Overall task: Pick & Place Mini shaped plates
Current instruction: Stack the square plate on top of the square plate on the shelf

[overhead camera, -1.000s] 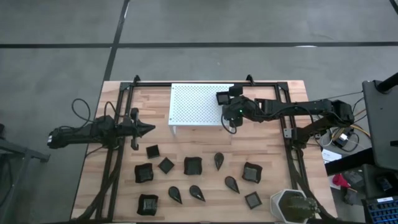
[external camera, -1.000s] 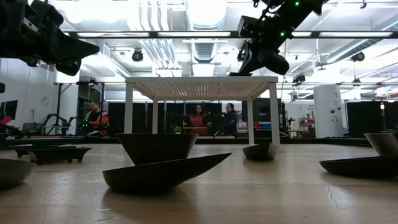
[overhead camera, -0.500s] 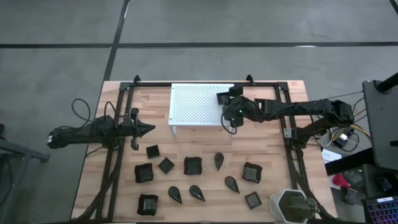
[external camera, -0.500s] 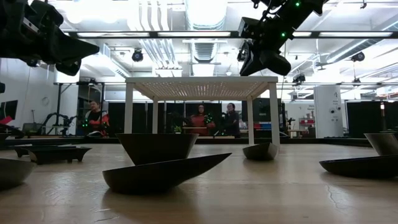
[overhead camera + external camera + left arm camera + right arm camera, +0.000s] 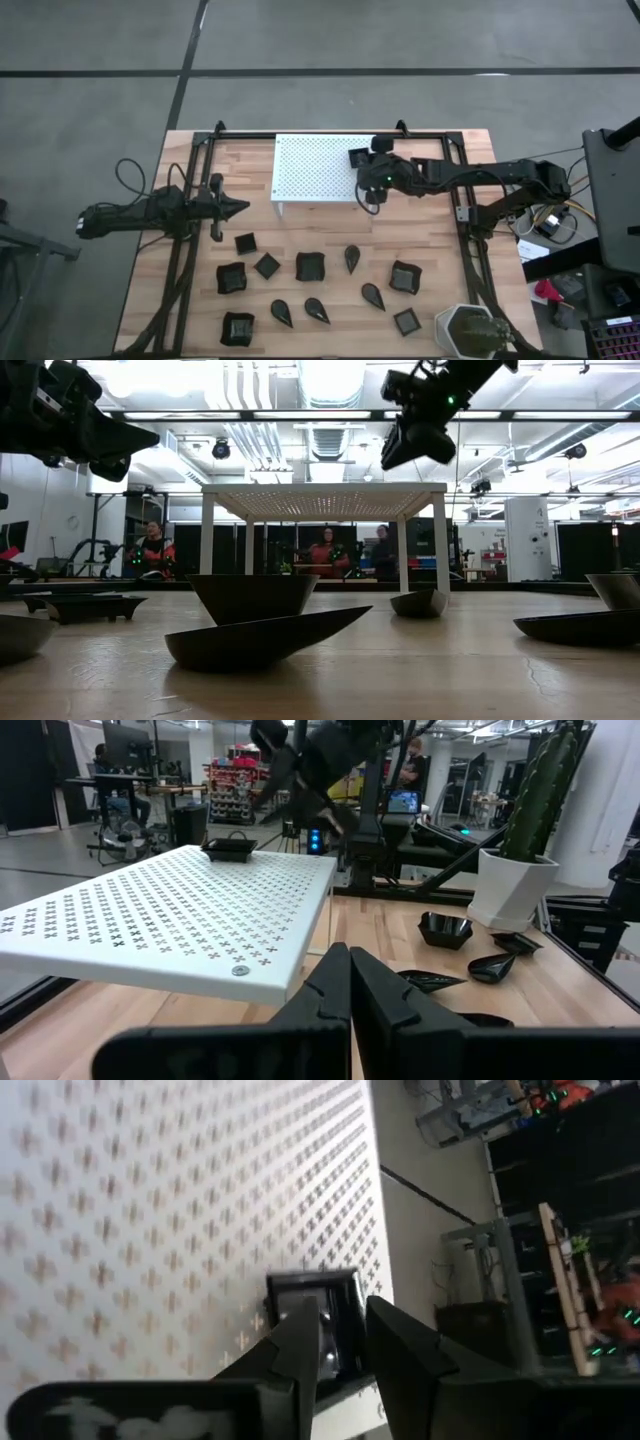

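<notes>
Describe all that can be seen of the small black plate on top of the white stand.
The small square plate is glossy black with a raised rim. It sits flat and upright on the white perforated stand, near its far right corner, alone on that surface. The right claw is just beside it, above the stand's edge, fingers parted and no longer gripping it.

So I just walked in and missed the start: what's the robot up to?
It is moving mini shaped plates onto the white perforated stand. The right gripper hangs over the stand's far right corner, its fingers parted beside a small square plate lying on top, apparently just set there. The left gripper waits shut above the table's left side. A dozen or so black plates, squares and teardrops, lie on the wood near a potted cactus.
</notes>
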